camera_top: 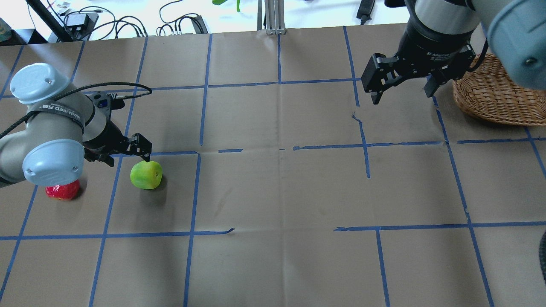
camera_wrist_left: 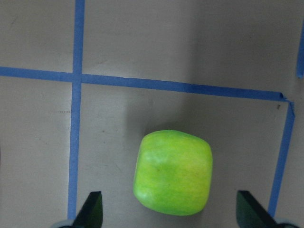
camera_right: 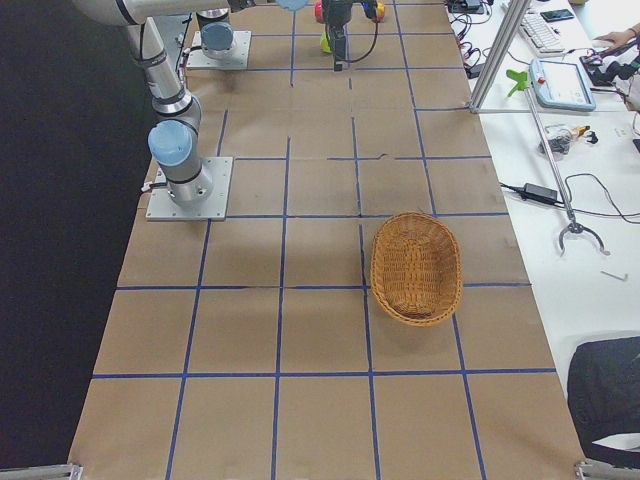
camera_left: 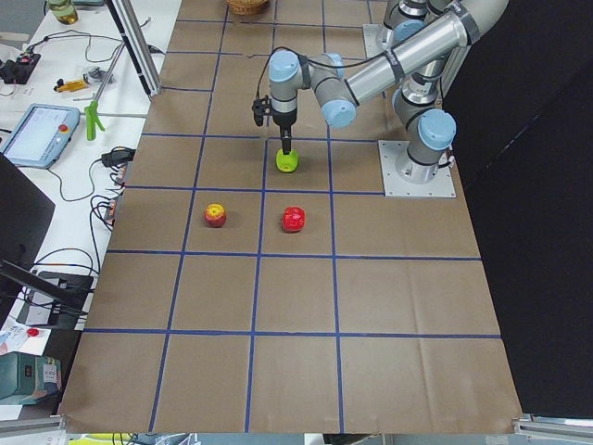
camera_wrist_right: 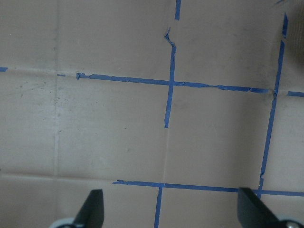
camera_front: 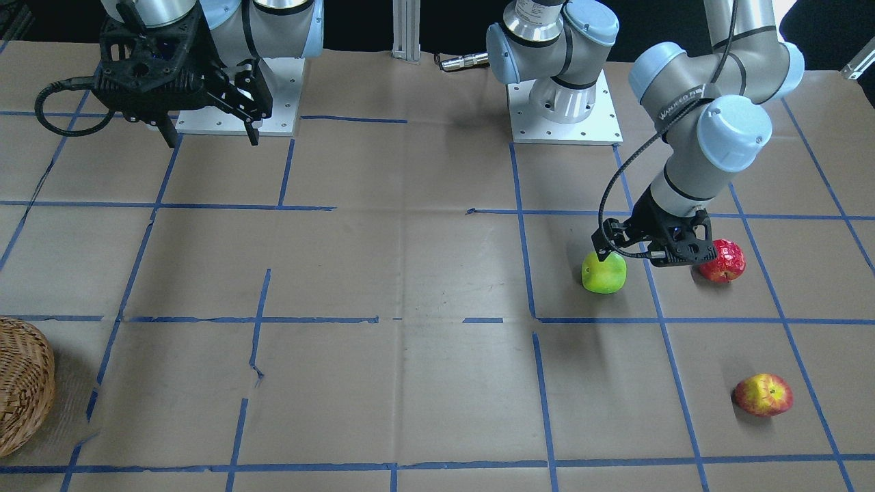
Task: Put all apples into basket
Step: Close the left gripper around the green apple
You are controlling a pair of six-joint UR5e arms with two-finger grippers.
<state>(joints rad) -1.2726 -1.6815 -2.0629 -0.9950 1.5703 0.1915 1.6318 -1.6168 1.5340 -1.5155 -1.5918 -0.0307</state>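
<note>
Wicker basket (camera_front: pixel 24 383), cut off at the front view's edge, sits well apart from the apples. Right gripper (camera_top: pixel 402 97) hangs spread, its label partly legible: "Adaptive". Left gripper (camera_wrist_left: pixel 171 211), spread, straddles the green apple (camera_wrist_left: pixel 173 173); its wrist half hides the red apple (camera_top: pixel 62 190).

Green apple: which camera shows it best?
The left wrist-mounted view: the green apple fills much of it, close and unobstructed. Front-facing and overhead views show it small; exterior left, tiny; exterior right, only a sliver; right wrist, nothing.
</note>
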